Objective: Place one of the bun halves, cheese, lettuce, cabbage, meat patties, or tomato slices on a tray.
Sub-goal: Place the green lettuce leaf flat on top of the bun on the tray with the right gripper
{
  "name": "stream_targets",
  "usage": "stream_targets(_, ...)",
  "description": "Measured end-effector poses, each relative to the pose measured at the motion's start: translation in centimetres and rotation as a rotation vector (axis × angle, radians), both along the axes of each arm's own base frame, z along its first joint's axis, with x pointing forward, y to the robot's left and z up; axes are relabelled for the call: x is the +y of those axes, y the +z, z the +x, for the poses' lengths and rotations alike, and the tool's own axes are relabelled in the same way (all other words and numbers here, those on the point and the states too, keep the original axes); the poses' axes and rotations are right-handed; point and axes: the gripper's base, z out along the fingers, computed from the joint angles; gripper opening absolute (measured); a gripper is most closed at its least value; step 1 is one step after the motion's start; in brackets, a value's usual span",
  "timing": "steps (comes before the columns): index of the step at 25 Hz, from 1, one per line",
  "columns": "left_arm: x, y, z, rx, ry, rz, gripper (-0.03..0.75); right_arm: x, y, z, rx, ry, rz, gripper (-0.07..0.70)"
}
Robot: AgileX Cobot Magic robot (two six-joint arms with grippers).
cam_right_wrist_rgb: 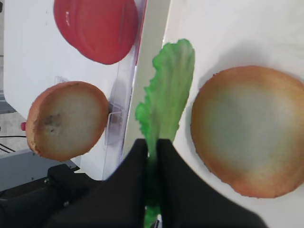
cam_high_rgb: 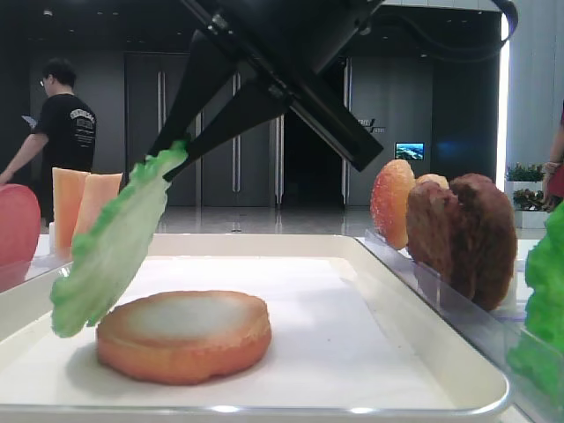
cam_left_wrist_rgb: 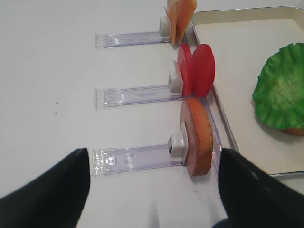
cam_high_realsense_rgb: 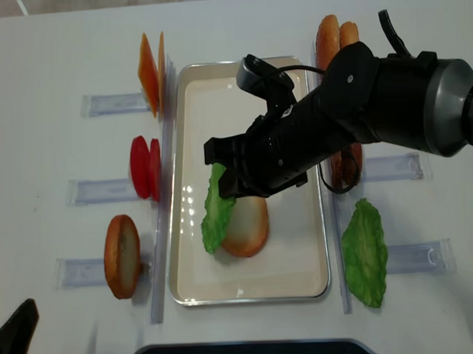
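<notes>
Right wrist view: my right hand (cam_right_wrist_rgb: 152,145) is clenched on the lettuce (cam_right_wrist_rgb: 167,95), fingers (cam_right_wrist_rgb: 135,156) pinching one end of the leaf, the rest hanging free below. The leaf hangs inside the tray, just beside the flat bun half (cam_right_wrist_rgb: 249,128) lying pale face up on the white lining. I can't tell whether leaf and bun touch (in the low exterior view the leaf's lower end overlaps the bun's left edge).

Overhead view: right arm reaches across the tray's middle; lettuce hangs tilted at the bun's left side, inside the tray.

Left of the tray, on the bench (cam_high_realsense_rgb: 54,67), three clear racks (cam_left_wrist_rgb: 137,159) lie in a row. Nearest holds another bun half (cam_left_wrist_rgb: 198,137) standing on edge, middle one the tomato slices (cam_left_wrist_rgb: 202,69), far one the cheese (cam_left_wrist_rgb: 183,14), all upright.

Right of the tray, low exterior view: meat patties (cam_high_rgb: 467,233) stand on edge w/ an orange speckled bun (cam_high_rgb: 392,203) behind them. A second lettuce leaf (cam_high_realsense_rgb: 365,254) lies at the near right in the overhead view.

Left hand (cam_left_wrist_rgb: 152,190): released, dark fingers spread wide apart, nothing between them, high over the bench near the closest rack.
</notes>
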Motion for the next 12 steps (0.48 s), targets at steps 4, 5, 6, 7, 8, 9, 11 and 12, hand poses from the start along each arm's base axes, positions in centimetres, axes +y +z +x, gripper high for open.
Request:
stream_targets(4,0.00,0.00,0.00,0.000,0.000,0.000,0.643,-0.26,-0.27,-0.09,-0.011,0.025,-0.043,0.055)
stream_targets(5,0.00,0.00,0.00,0.000,0.000,0.000,0.643,-0.32,-0.33,-0.14,-0.013,0.035,-0.053,0.055)
stream_targets(6,0.00,0.00,0.00,0.000,0.000,0.000,0.643,-0.37,-0.38,-0.17,-0.013,0.041,-0.061,0.055)
stream_targets(7,0.00,0.00,0.00,0.000,0.000,0.000,0.643,-0.43,-0.43,-0.21,-0.009,0.042,-0.069,0.055)
stream_targets(8,0.00,0.00,0.00,0.000,0.000,0.000,0.643,-0.49,-0.49,-0.22,-0.008,0.044,-0.078,0.055)
stream_targets(9,0.00,0.00,0.00,0.000,0.000,0.000,0.643,-0.55,-0.54,-0.22,-0.011,0.048,-0.087,0.055)
stream_targets(11,0.00,0.00,0.00,0.000,0.000,0.000,0.643,-0.66,-0.63,-0.21,-0.018,0.053,-0.104,0.055)
stream_targets(12,0.00,0.00,0.00,0.000,0.000,0.000,0.643,-0.74,-0.70,-0.20,-0.021,0.055,-0.115,0.055)
